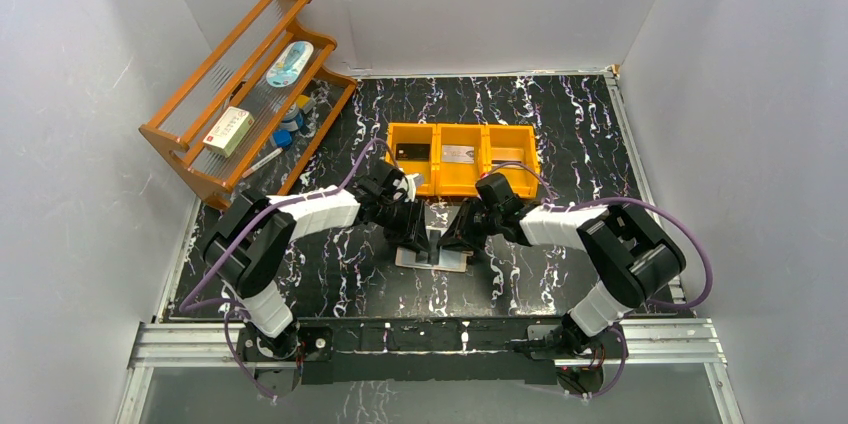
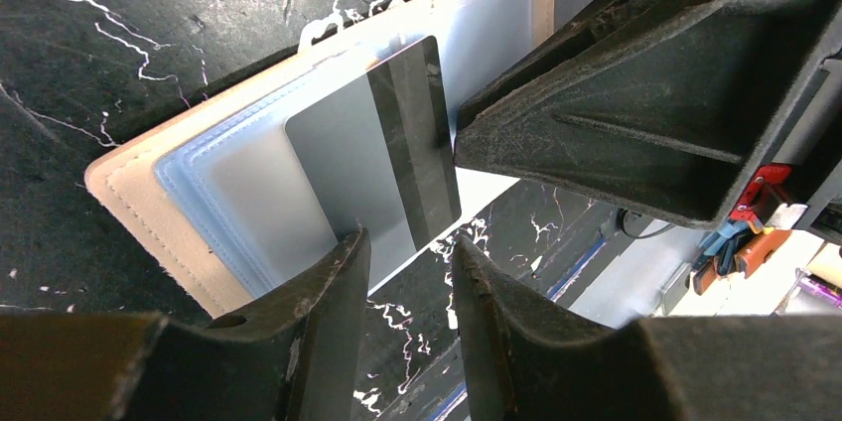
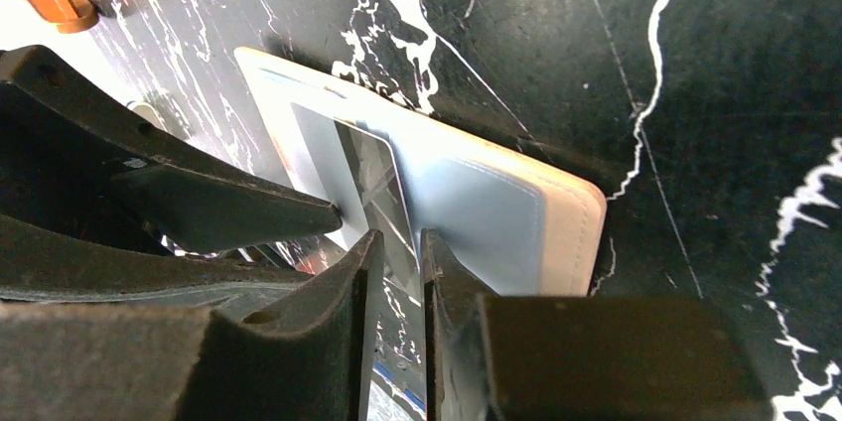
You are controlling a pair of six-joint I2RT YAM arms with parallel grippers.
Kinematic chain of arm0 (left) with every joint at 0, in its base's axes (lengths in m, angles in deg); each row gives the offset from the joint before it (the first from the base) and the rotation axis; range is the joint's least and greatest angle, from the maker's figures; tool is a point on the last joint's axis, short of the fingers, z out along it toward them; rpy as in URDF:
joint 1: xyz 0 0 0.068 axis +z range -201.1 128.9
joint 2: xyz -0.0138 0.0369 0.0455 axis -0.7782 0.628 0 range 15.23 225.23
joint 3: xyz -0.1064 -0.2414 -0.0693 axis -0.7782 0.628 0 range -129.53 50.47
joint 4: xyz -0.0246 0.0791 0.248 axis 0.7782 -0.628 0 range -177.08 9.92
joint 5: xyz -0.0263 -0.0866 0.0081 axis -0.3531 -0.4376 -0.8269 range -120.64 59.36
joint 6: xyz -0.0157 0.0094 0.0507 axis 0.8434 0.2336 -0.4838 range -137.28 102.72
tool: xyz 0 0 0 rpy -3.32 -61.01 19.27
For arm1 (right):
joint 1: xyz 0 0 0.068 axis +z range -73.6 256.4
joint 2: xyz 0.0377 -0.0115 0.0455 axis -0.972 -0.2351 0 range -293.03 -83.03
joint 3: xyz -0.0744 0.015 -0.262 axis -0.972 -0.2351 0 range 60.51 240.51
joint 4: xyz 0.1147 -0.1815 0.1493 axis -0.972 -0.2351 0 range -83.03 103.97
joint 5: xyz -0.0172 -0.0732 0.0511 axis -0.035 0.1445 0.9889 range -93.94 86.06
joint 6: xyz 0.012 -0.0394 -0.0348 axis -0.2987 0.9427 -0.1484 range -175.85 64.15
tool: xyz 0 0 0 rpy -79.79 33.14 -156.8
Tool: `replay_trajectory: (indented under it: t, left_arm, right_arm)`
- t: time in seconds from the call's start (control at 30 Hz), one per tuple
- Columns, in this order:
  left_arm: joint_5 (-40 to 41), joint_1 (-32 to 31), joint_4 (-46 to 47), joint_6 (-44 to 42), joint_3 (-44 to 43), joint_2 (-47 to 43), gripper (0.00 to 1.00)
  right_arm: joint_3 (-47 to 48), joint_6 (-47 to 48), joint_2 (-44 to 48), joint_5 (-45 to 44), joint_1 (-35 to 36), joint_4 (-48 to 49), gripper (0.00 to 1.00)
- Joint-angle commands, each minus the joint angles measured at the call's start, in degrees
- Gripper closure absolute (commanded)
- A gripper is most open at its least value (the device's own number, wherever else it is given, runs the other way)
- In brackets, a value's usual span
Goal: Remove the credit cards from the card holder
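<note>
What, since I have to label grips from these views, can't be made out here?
- Top view: the left tool and right tool cover most of the card holder; the print on the cards in the orange tray is too small to read.
- Right wrist view: the right tool hides the card's lower edge, so contact is unclear.
- Left wrist view: the right tool blocks part of the card holder.

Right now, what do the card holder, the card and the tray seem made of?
The card holder looks like matte beige leather or imitation, with a stitched border. Its sleeves seem clear glossy plastic with a bluish sheen. The card looks like rigid plastic, satin grey with a dark stripe. The tray is probably moulded plastic, uniform orange.
</note>
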Motion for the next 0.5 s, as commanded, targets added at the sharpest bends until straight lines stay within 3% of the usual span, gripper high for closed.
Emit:
replay_trajectory:
  t: [0.0,0.47]
  left_arm:
    - [4.8,0.0,-4.8,-1.4,1.6,-1.1,0.64]
    - [5.8,-0.1,-4.3,-1.3,1.5,-2.6,0.64]
  right_arm:
    - [-0.4,-0.7,-1.2,1.7,-0.1,4.1,0.71]
    - [0.6,-1.2,-4.7,3.2,-0.1,5.3,0.72]
